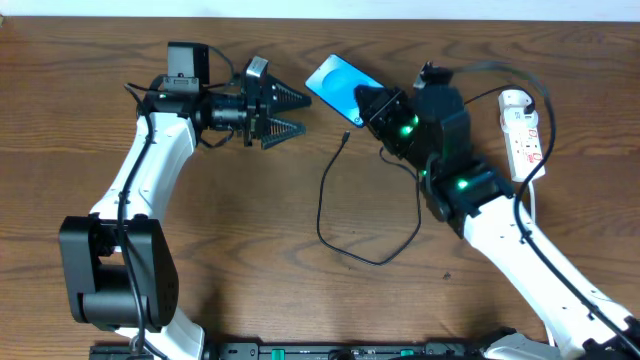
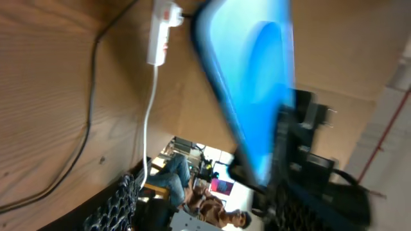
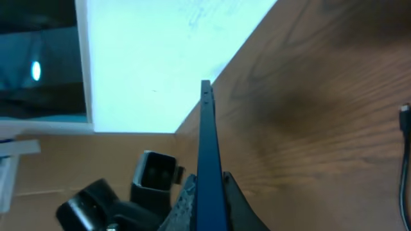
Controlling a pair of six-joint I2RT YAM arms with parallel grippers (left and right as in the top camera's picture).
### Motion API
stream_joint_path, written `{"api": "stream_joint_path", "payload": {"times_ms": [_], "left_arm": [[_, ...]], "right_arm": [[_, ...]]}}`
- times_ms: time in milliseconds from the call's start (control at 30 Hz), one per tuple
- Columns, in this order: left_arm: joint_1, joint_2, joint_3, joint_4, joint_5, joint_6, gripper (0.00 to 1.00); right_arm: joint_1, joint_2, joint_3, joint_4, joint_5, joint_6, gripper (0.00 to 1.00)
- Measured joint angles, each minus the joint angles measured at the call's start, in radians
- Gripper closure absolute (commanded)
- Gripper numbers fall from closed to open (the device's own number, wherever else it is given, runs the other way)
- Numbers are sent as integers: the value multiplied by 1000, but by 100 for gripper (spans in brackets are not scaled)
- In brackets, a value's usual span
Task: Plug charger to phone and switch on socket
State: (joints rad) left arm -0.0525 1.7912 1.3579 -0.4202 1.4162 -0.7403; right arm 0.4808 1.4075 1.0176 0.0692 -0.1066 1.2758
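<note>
At the far middle, the right gripper [image 1: 372,108] grips the tilted phone [image 1: 335,82], the left gripper [image 1: 290,113] is open and empty, and the charger [image 1: 320,215] lies loose nearby, so plugging in and switching the socket [image 1: 522,128] are both left.

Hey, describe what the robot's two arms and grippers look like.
The left arm and right arm have white links, black joints and black cables. The left gripper has black, triangular, ridged fingers. Two green lights glow behind the black right gripper.
</note>
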Motion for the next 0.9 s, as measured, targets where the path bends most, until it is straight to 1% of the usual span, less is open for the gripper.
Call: {"api": "stream_joint_path", "payload": {"times_ms": [200, 267, 433, 700, 833, 900], "left_arm": [[0, 0, 0, 154, 9, -134, 32], [0, 0, 0, 174, -4, -166, 32], [0, 0, 0, 182, -53, -220, 32], [-6, 0, 0, 182, -136, -255, 34], [-27, 0, 0, 183, -183, -259, 40], [-37, 0, 0, 183, -205, -262, 41]], "right_arm": [[0, 0, -160, 248, -6, 95, 99], [3, 0, -182, 300, 3, 134, 99], [30, 0, -188, 342, 72, 216, 99], [85, 3, -188, 347, 161, 336, 99], [114, 30, -188, 351, 187, 405, 99], [121, 50, -188, 362, 186, 423, 99]]}}
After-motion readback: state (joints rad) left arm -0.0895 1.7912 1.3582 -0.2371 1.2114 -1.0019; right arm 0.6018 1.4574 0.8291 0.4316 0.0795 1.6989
